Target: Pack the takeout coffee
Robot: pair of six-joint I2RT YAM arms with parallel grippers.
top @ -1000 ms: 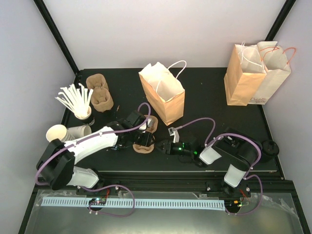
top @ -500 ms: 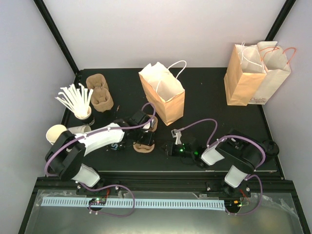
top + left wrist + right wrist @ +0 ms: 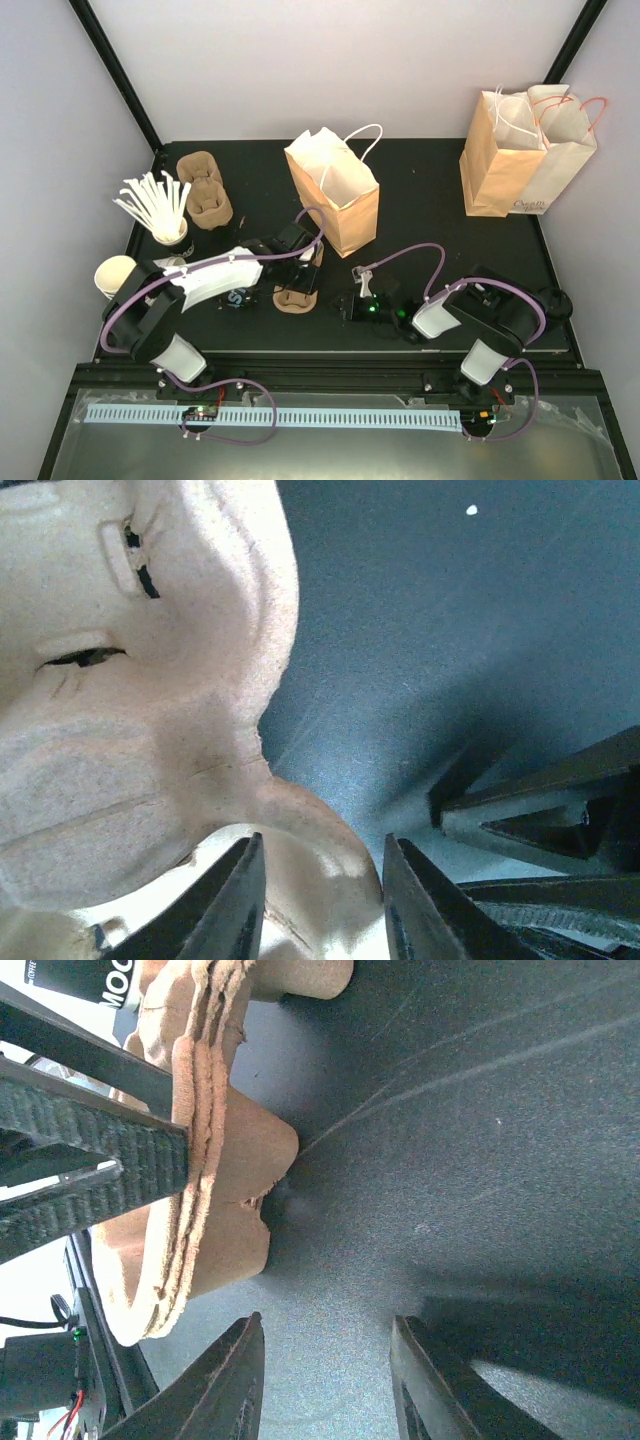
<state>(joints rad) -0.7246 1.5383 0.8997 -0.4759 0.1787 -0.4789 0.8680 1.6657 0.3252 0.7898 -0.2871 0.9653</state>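
Observation:
A brown pulp cup carrier (image 3: 296, 298) lies in the middle of the black table. My left gripper (image 3: 303, 262) reaches down onto it. In the left wrist view, a lobe of the carrier's (image 3: 150, 730) rim fills the gap of the left gripper (image 3: 323, 845), which is still open. The takeout coffee (image 3: 237, 298), dark with white print, stands just left of the carrier; its printed band (image 3: 80, 975) shows behind the carrier (image 3: 225, 1170). My right gripper (image 3: 340, 302) (image 3: 326, 1322) stays low over the table right of the carrier, open and holding nothing.
An open brown paper bag (image 3: 335, 195) stands behind the carrier; more bags (image 3: 520, 160) stand at the back right. Spare carriers (image 3: 205, 190), a cup of white stirrers (image 3: 160, 205) and lidless cups (image 3: 120, 272) are on the left. A black round disc (image 3: 553, 302) sits at the right edge.
My left arm has swung to the right, bringing its gripper over the carrier's rim. The right gripper has shifted slightly and turned, then held still.

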